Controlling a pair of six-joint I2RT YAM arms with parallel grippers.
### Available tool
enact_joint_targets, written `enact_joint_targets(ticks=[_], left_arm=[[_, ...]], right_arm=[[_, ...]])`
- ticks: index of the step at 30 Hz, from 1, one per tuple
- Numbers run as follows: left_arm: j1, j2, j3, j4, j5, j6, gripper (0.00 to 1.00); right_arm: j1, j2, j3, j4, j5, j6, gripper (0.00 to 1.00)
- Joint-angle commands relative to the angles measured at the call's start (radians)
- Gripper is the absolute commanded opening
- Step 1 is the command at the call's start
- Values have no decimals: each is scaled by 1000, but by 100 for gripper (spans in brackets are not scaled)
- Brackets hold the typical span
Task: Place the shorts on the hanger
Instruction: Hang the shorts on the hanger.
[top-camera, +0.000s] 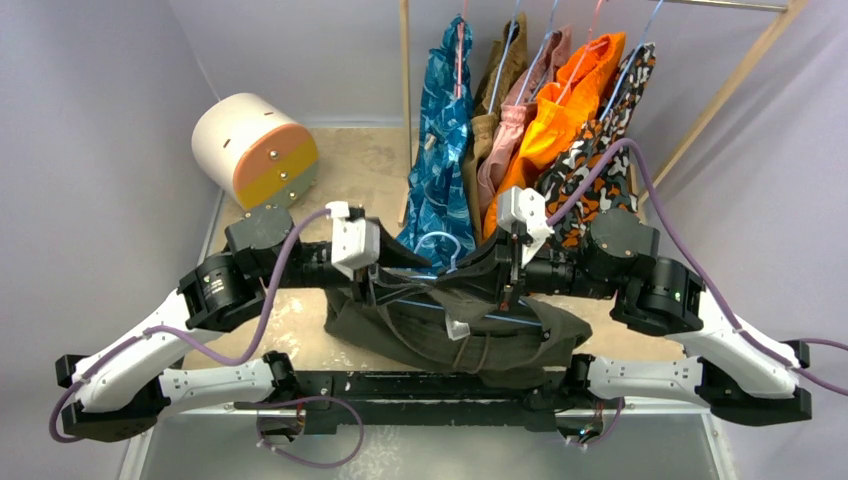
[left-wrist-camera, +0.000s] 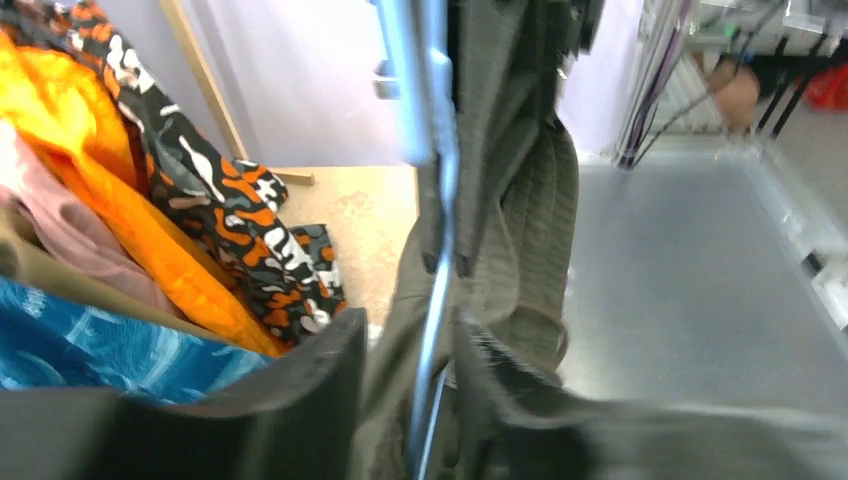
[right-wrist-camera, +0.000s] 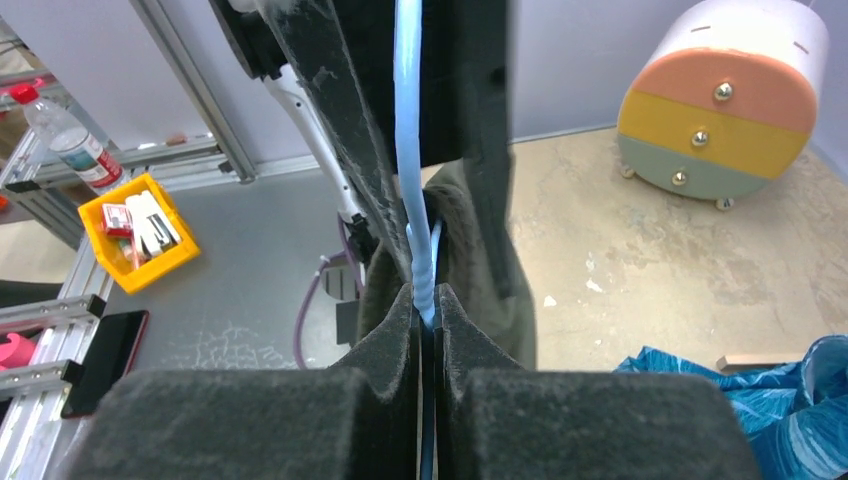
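Black foam pads (right-wrist-camera: 400, 330) of the right end effector (right-wrist-camera: 428, 300) are pressed together on the light-blue wire of the hanger (right-wrist-camera: 410, 120); the left end effector (left-wrist-camera: 410, 335) stands slightly parted, with that wire and a fold of the shorts (left-wrist-camera: 510, 230) between its fingers; the olive shorts drape over the hanger between both arms, their lower part down on the counter (top-camera: 370, 165); hanging garments (top-camera: 560, 110) crowd the back.

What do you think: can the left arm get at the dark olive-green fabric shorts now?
Probably yes. The left arm is right there: its jaws sit either side of the shorts and the thin light-blue wire hanger, with nothing between.
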Motion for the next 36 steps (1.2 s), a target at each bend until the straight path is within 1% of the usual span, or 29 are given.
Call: enact_joint_targets(ticks=[1, 4, 6, 11, 13, 21, 27, 32, 36], left_arm=[[4, -31, 31, 80, -138, -17, 50], [4, -59, 45, 17, -229, -14, 60], [5, -93, 66, -26, -273, -15, 64], [5, -197, 52, -60, -372, -19, 70], [4, -227, 32, -58, -396, -26, 71], [5, -258, -69, 6, -466, -38, 75], [4, -237, -149, 136, -612, -66, 75], [5, -172, -160, 187, -756, -88, 73], [5, -138, -176, 222, -893, -102, 73]], right_arm=[[6, -37, 55, 13, 46, 3, 0], [6, -53, 99, -42, 92, 0, 0], [5, -64, 132, -86, 134, 1, 0], [5, -37, 255, -261, 294, -9, 0], [5, -21, 295, -321, 315, -6, 0], [5, 14, 417, -526, 335, 74, 0], [5, 94, 457, -750, 516, 171, 0], [6, 101, 427, -765, 593, 212, 0], [5, 106, 424, -696, 545, 200, 0]])
